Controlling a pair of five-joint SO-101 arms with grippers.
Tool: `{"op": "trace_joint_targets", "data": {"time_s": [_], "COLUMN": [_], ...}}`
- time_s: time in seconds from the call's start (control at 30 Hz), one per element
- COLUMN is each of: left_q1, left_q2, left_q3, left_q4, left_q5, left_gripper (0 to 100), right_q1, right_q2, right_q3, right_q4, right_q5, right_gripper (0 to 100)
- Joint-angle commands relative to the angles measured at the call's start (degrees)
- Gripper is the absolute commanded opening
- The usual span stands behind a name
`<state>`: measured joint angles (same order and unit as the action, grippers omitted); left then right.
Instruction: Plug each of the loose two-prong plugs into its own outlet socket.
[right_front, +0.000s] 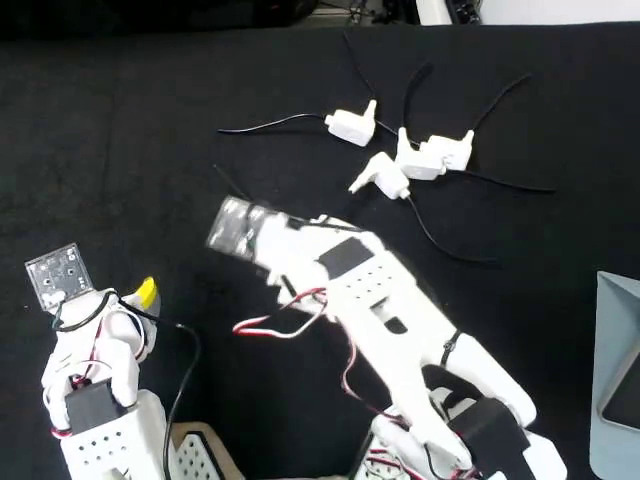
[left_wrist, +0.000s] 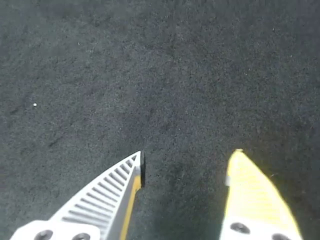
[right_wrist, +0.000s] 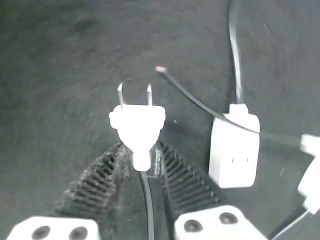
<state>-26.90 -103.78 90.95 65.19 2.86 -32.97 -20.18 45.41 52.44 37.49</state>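
Note:
My right gripper (right_wrist: 140, 154) is shut on the neck of a white two-prong plug (right_wrist: 137, 122). Its prongs point away from me and its black cable runs back between the fingers. Just beside it on the black cloth lies a white outlet socket block (right_wrist: 234, 150), apart from the plug. In the high view, white plug and socket pieces (right_front: 432, 155) (right_front: 350, 125) (right_front: 380, 175) lie at the far centre, each with a black cable. The right arm (right_front: 380, 300) stretches diagonally forward and to the left. My left gripper (left_wrist: 188, 152) is open over bare cloth at the near left, its yellow fingertip (right_front: 147, 292) raised.
A thin black wire with a bare end (right_wrist: 160, 69) crosses in front of the socket block. Black cables (right_front: 450, 245) trail around the white pieces. A grey-blue container (right_front: 615, 380) stands at the right edge. Black cloth (right_front: 120, 150) covers the far left.

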Motion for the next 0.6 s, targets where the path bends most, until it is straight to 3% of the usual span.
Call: {"op": "trace_joint_targets", "data": {"time_s": [0.0, 0.1, 0.2, 0.57], "left_q1": [-0.40, -0.57, -0.57, -0.57], "left_q2": [-0.35, -0.35, -0.35, -0.35], "left_q3": [-0.48, -0.48, -0.48, -0.48], "left_q4": [-1.14, -1.14, -1.14, -1.14], "left_q5": [-1.93, -4.04, -4.40, -4.48], "left_gripper": [23, 22, 23, 23], "right_q1": [-3.25, -3.96, -3.78, -3.78], "right_q2": [-0.31, -0.40, -0.57, -15.34], "right_q3": [-2.07, 1.63, 6.02, 22.55], "right_q4": [-0.44, -0.44, -0.44, -0.09], "right_q5": [21.45, 37.71, 47.47, 55.38], "right_gripper": [1.1, 1.1, 1.1, 1.1]}}
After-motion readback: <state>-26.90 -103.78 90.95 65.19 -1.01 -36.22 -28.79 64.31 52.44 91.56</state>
